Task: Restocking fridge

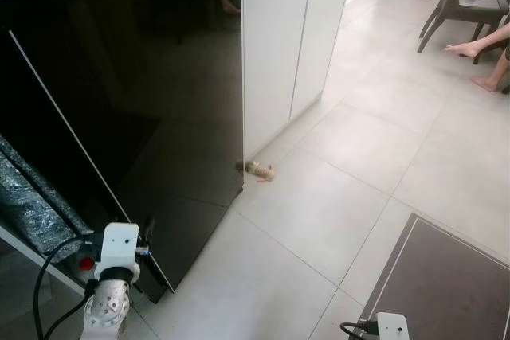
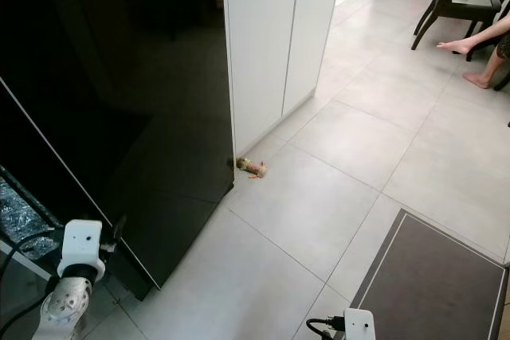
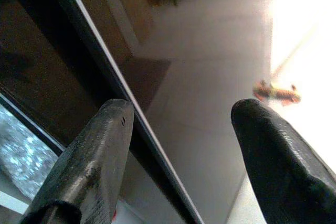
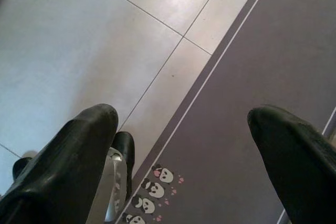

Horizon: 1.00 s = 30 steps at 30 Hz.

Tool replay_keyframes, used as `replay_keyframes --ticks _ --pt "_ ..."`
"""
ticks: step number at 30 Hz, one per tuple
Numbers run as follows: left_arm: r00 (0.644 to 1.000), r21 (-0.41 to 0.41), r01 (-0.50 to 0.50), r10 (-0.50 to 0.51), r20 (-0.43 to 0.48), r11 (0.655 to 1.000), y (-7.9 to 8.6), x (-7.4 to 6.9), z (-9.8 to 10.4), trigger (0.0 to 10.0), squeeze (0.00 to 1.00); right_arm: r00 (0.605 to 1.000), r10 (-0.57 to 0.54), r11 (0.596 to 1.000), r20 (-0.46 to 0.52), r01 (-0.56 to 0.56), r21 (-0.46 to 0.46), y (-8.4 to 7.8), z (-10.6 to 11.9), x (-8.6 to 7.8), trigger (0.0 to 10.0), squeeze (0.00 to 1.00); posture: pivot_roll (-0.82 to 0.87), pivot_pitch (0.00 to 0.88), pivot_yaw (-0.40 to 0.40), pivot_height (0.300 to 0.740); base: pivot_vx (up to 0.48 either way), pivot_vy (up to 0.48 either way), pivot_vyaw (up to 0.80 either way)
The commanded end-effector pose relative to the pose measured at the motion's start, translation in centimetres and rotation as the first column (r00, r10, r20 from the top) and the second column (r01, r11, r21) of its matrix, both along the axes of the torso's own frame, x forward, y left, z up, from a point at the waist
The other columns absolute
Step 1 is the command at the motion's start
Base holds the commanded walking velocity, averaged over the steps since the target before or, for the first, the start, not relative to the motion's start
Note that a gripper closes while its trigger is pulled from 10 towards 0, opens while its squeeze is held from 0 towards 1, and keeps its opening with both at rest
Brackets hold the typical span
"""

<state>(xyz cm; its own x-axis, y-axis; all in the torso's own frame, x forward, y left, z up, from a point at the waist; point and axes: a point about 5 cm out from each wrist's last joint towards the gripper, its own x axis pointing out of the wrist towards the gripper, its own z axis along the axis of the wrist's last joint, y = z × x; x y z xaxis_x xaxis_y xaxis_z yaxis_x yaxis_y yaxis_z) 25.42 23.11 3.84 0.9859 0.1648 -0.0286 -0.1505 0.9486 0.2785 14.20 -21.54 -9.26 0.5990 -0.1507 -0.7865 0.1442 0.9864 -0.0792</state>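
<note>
The fridge's glossy black door (image 1: 159, 93) stands swung out on the left and fills much of the head views. My left arm (image 1: 118, 256) is low at the door's bottom corner. In the left wrist view my left gripper (image 3: 184, 145) is open, and the door's pale edge (image 3: 121, 93) runs past between its fingers (image 3: 100, 150) without being held. My right gripper (image 4: 184, 150) is open and holds nothing. It hangs over the floor tiles and the border of a grey mat (image 4: 262, 77); its wrist (image 1: 390, 326) shows at the bottom edge.
A small brown toy (image 1: 259, 170) lies on the tiles by the door's far corner. White cabinets (image 1: 279, 37) stand behind the door. Crinkled silver wrapping (image 1: 28, 197) sits at far left. A person's bare feet (image 1: 470, 49) and a dark chair (image 1: 466, 1) are at the back right.
</note>
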Motion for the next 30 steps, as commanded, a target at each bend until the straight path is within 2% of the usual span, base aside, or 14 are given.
replay_keyframes --ticks 1,5,8,10,13,15,18,20,23,30 --pt "1.000 0.019 -0.025 0.025 0.010 1.000 0.1 0.0 0.3 10.0 0.00 1.000 0.005 1.000 -0.011 -0.005 -0.001 -0.1 0.0 -0.1 10.0 0.00 -0.09 0.000 -0.003 0.740 0.000 0.000 0.00" --pt "0.997 0.026 -0.053 0.052 0.052 0.998 0.2 0.7 1.3 10.0 0.00 1.000 0.010 1.000 -0.015 -0.010 0.000 -0.1 -0.1 -0.1 10.0 0.00 -0.09 0.000 -0.005 0.740 0.000 0.000 0.00" --pt "0.992 -0.019 -0.071 0.073 0.100 0.997 0.1 2.4 2.9 10.0 0.00 1.000 0.012 1.000 -0.018 -0.012 0.000 -0.1 0.0 0.0 10.0 0.00 -0.09 0.000 -0.003 0.740 0.000 0.000 0.00" --pt "0.992 -0.027 -0.070 0.072 0.108 0.997 0.0 2.8 3.2 10.0 0.00 1.000 0.012 1.000 -0.019 -0.012 0.000 -0.1 0.0 0.1 10.0 0.00 -0.09 0.000 -0.001 0.740 0.000 0.000 0.00" --pt "0.990 -0.040 -0.040 0.045 0.134 0.998 -0.7 3.7 4.2 10.0 0.00 1.000 0.009 1.000 -0.022 -0.008 0.003 -0.1 0.0 0.1 10.0 0.00 -0.09 0.000 0.001 0.740 0.000 0.000 0.00" --pt "0.989 -0.026 0.032 -0.028 0.144 0.999 -2.0 4.2 4.7 10.0 0.00 0.999 0.008 1.000 -0.033 -0.008 0.008 0.0 -0.1 0.1 10.0 0.00 -0.10 0.000 0.005 0.740 0.000 0.000 0.00" --pt "0.986 0.041 0.110 -0.114 0.126 0.993 -3.1 4.2 4.4 10.0 0.00 0.999 0.016 1.000 -0.036 -0.015 0.018 0.3 -0.1 0.3 10.0 0.00 -0.10 0.000 0.008 0.740 0.000 0.000 0.00" --pt "0.986 0.034 0.108 -0.111 0.122 0.994 -3.2 4.1 4.3 10.0 0.00 0.999 0.023 1.000 -0.037 -0.022 0.022 0.4 -0.1 0.3 10.0 0.00 -0.10 0.000 0.008 0.740 0.000 0.000 0.00" --pt "0.986 0.027 0.107 -0.109 0.123 0.994 -3.2 4.1 4.3 10.0 0.00 0.998 0.046 0.998 -0.049 -0.044 0.047 1.6 -0.5 -0.4 10.0 0.00 -0.10 0.000 0.007 0.740 0.000 0.000 0.14" --pt "0.984 0.032 0.123 -0.126 0.124 0.992 -3.5 4.2 4.5 10.0 0.00 0.997 0.050 0.998 -0.062 -0.047 0.047 2.1 -0.8 -0.8 10.0 0.00 -0.09 0.000 0.007 0.740 0.000 0.000 0.80"
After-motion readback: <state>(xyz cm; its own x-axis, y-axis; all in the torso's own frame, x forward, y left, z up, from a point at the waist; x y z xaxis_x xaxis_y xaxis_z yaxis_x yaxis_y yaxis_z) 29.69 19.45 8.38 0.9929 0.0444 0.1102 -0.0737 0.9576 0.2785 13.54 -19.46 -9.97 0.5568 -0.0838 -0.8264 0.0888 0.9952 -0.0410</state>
